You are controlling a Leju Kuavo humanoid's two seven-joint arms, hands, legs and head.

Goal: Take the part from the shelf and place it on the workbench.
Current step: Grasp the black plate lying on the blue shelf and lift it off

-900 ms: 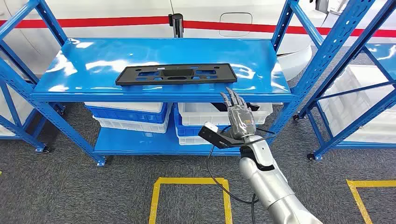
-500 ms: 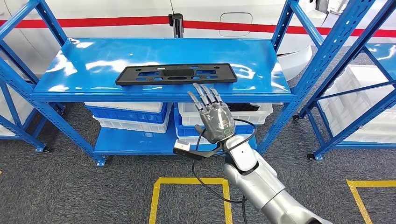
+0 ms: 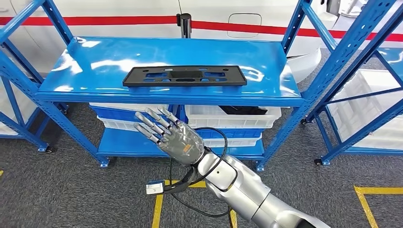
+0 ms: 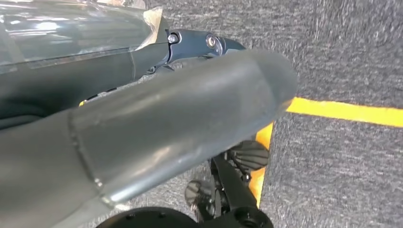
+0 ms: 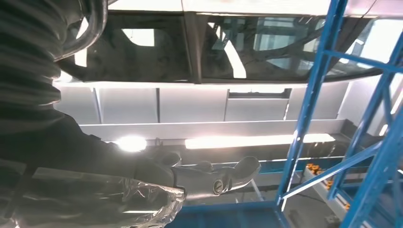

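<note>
- Here, going left to right in the head view, we meet first the blue steel shelving unit (image 3: 57, 92) with its glossy top deck, white and blue plastic bins stacked on the lower level.
- On that top deck lies the flat black plastic bracket plate (image 3: 184, 76), the part we are to take; it rests towards the front edge, its long axis running side to side, parallel to that edge.
- Below and in front of the deck hangs our right hand (image 3: 168, 135), empty, its fingers (image 3: 148, 124) spread and straight, pointing up and to the left; it touches nothing.
- The part therefore lies above and beyond this hand (slightly to its right), and we judge the hand must rise over the deck's front lip before it can reach the plate.
- The right arm is plainly the nearer one; the left wrist view looks down at grey carpet and a yellow floor line (image 4: 347, 111), so of the left hand we cannot tell the state.
- The right wrist view shows a blue upright and ceiling lights but not the plate, which the head view gives us.
</note>
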